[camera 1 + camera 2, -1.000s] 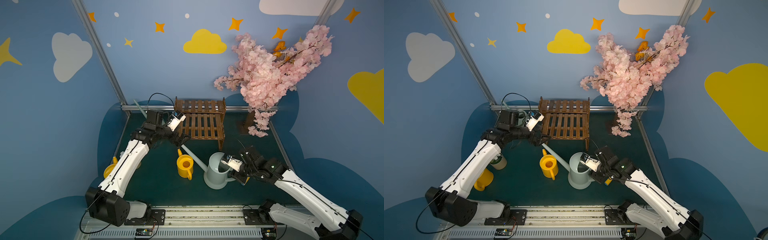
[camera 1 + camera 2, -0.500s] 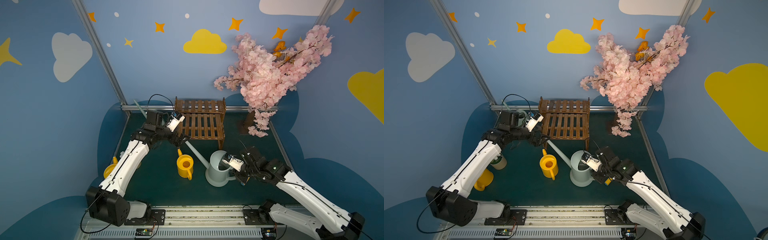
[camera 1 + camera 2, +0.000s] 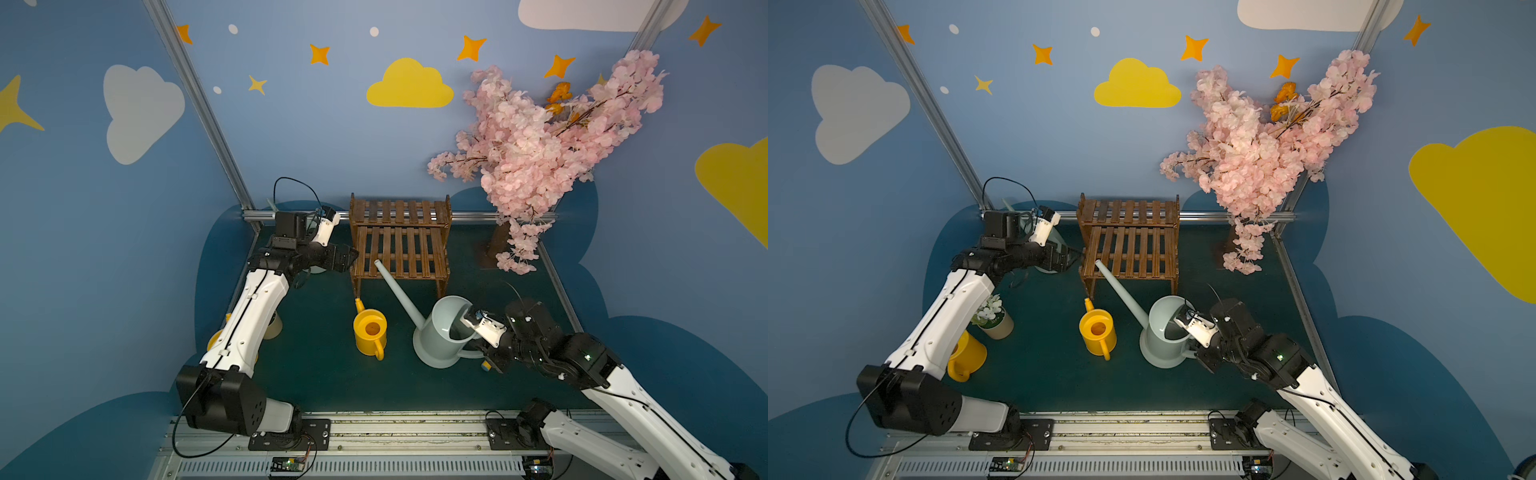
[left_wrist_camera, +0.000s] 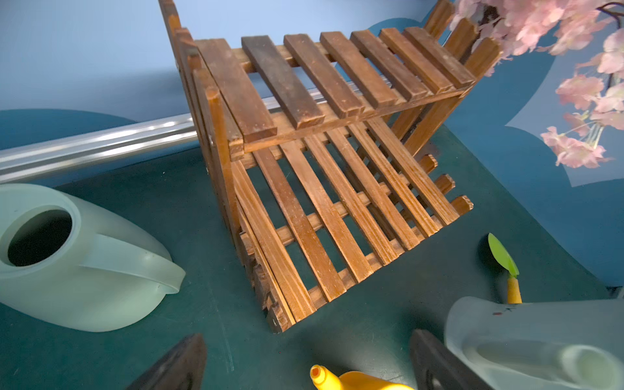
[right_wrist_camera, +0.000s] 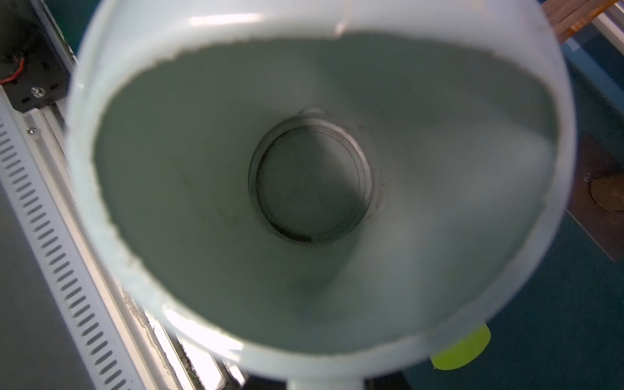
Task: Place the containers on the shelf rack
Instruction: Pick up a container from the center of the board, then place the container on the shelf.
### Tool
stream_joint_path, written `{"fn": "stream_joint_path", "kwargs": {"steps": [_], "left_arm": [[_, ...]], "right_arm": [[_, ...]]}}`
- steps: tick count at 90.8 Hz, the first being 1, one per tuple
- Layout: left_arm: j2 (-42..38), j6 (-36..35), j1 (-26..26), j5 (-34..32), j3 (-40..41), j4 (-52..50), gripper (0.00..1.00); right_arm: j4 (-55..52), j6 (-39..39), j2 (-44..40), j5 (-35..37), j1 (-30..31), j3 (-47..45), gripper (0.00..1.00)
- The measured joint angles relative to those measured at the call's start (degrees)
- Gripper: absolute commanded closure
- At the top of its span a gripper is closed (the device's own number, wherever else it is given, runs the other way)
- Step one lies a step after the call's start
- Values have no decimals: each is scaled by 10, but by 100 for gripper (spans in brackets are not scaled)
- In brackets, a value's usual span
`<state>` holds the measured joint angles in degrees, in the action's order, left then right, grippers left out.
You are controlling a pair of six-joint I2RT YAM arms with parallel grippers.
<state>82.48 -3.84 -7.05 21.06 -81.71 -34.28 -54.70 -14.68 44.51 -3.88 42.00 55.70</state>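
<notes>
Right pincer (image 3: 482,353) on watering can (image 3: 436,345) (handle)

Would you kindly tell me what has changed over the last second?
The right gripper closed on the tall pale watering can by its handle and moved it toward the shelf rack, spout first. The open left gripper and the yellow watering can barely moved.
</notes>
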Motion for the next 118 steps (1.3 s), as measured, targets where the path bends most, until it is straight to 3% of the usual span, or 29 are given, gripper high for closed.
{"fn": "stream_joint_path", "kwargs": {"steps": [20,39,56,77,101,118], "left_arm": [[49,19,-59,-114,-11,-52,8],[72,34,-84,-182,-11,-69,35],[102,43,-86,-199,-31,-73,43],[143,54,-92,-204,-55,-73,56],[162,62,-93,-204,-57,-73,63],[164,68,-97,-206,-57,-73,74]], "right_arm": [[-12,87,20,29,6,120,100],[-34,170,115,119,59,252,100],[-49,235,218,212,105,359,100],[-46,278,308,285,115,475,100],[18,247,371,375,144,504,100],[31,231,448,428,151,570,100]]}}
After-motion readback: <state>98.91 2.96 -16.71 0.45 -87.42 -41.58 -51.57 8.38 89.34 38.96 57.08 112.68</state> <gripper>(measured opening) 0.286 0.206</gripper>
